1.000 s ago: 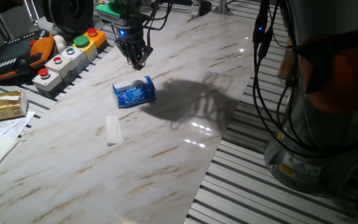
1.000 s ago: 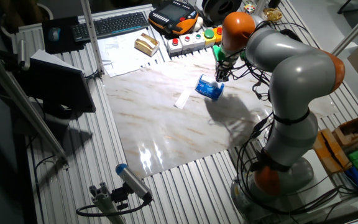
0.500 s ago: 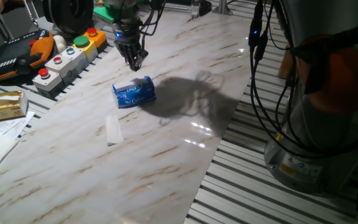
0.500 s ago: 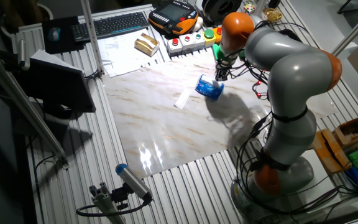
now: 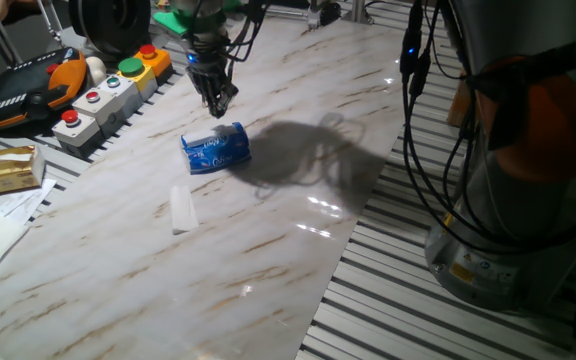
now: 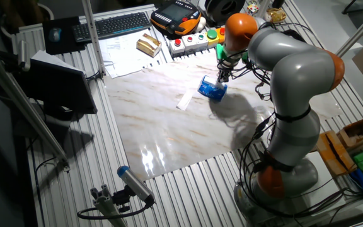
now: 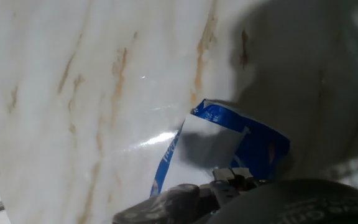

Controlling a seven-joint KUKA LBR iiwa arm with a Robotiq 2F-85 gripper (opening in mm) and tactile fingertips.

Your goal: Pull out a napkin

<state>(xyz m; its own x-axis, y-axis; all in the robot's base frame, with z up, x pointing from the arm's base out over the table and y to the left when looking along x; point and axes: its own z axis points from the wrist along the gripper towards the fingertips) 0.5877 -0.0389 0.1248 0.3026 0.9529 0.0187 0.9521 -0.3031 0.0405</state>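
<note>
In one fixed view, the black two-finger gripper hangs above the marble-patterned table, just behind and over the blue plastic tissue packet with white print. Its fingers taper down to a single dark point, apparently drawn close together, with nothing visibly pinched between them and a clear gap to the packet below. The packet lies on its side; no loose white sheet can be made out at its opening. A small narrow folded white strip lies on the table in front of the packet, apart from it.

In the other fixed view, the gripper sits at the far edge of the blue packet, and it is too small here to tell whether the tips touch the packet. The white strip lies to the packet's left.

In the hand view, the blue packet fills the lower middle, with a pale panel on its top face. Dark blurred gripper parts cut off its lower edge, and the fingertips themselves cannot be made out. The napkin is the folded white strip seen in both fixed views.
</note>
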